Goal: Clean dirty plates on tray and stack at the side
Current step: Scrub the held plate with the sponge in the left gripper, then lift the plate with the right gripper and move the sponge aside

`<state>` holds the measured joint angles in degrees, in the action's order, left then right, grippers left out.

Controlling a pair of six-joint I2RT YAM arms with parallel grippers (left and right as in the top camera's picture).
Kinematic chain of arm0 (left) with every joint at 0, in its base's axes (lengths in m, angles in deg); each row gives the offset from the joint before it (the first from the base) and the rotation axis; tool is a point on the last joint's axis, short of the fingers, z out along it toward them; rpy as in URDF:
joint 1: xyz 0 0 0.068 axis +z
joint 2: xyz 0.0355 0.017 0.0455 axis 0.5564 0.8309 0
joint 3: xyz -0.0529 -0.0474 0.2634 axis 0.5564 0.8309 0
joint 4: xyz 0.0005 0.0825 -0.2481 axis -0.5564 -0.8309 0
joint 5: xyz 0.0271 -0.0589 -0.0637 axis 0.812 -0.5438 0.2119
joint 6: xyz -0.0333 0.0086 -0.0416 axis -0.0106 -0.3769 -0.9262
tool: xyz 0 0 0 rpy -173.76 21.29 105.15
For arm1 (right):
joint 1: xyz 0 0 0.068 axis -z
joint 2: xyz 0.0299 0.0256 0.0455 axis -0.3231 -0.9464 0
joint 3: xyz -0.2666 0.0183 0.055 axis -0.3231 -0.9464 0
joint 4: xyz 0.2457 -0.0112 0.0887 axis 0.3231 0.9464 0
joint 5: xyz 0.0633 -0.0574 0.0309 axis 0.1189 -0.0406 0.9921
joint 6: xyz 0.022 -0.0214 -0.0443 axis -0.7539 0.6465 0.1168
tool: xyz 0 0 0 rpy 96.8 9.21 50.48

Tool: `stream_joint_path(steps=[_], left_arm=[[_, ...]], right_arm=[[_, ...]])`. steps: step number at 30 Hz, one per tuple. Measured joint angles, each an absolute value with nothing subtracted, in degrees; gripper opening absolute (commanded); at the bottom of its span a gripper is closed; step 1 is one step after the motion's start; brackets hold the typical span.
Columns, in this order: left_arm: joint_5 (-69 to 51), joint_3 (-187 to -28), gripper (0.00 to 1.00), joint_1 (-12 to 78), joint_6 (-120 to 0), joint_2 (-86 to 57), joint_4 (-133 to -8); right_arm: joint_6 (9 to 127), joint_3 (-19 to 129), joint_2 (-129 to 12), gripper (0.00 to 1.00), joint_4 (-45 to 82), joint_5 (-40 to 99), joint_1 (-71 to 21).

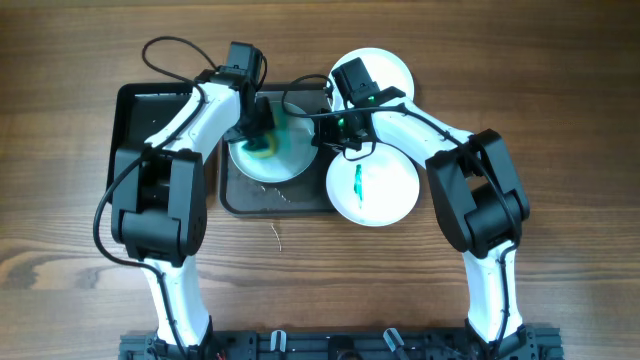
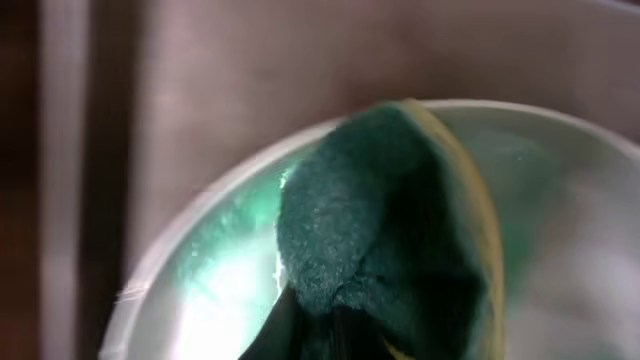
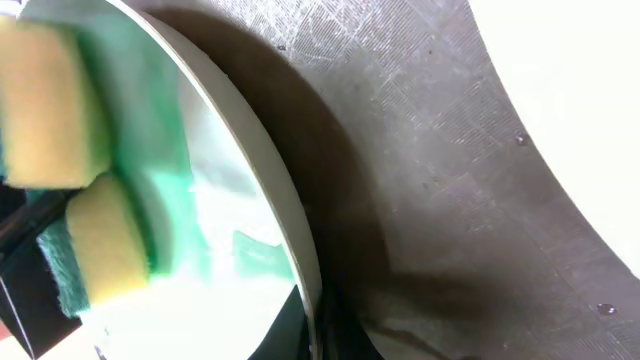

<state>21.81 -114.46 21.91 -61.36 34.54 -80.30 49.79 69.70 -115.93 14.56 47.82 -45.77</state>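
Note:
A white plate [image 1: 268, 160] smeared with green lies on the dark tray [image 1: 280, 198]. My left gripper [image 1: 262, 128] is shut on a green and yellow sponge [image 1: 265, 145] and presses it onto that plate; the sponge's green side [image 2: 380, 230] fills the left wrist view over the plate [image 2: 210, 290]. My right gripper [image 1: 318, 130] is shut on the plate's right rim [image 3: 300, 260]; the sponge [image 3: 60, 180] shows at the left of that view. A second white plate [image 1: 372, 187] with a green streak lies right of the tray. A clean white plate [image 1: 385, 72] lies behind it.
A black bin [image 1: 150, 125] stands left of the tray. The tray floor [image 3: 440, 180] is dark and textured. Bare wooden table [image 1: 560, 120] lies to the far right and at the front.

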Motion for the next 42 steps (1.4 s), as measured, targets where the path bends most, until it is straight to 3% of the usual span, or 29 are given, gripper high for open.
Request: stream_joint_path(steps=[4,12,19,30,42], left_arm=[[27.4,-114.4,0.04,21.8,-62.8,33.5,-82.7],[27.1,-114.1,0.04,22.5,-63.6,22.8,-86.2],[26.7,-114.2,0.04,27.7,-63.7,14.8,-88.5],[26.5,-114.2,0.04,37.6,-63.7,15.2,-88.8],[26.2,-114.2,0.04,37.7,-63.7,15.2,-88.9]], right_arm=[[49.8,69.8,-115.9,0.04,14.7,47.5,-45.9],[49.8,69.8,-115.6,0.04,15.8,46.6,-45.9],[51.6,69.3,-112.2,0.04,19.4,36.0,-47.1],[58.7,68.8,-95.2,0.04,22.4,-5.7,-64.7],[72.8,68.7,-94.6,0.04,15.1,-44.5,-75.1]])
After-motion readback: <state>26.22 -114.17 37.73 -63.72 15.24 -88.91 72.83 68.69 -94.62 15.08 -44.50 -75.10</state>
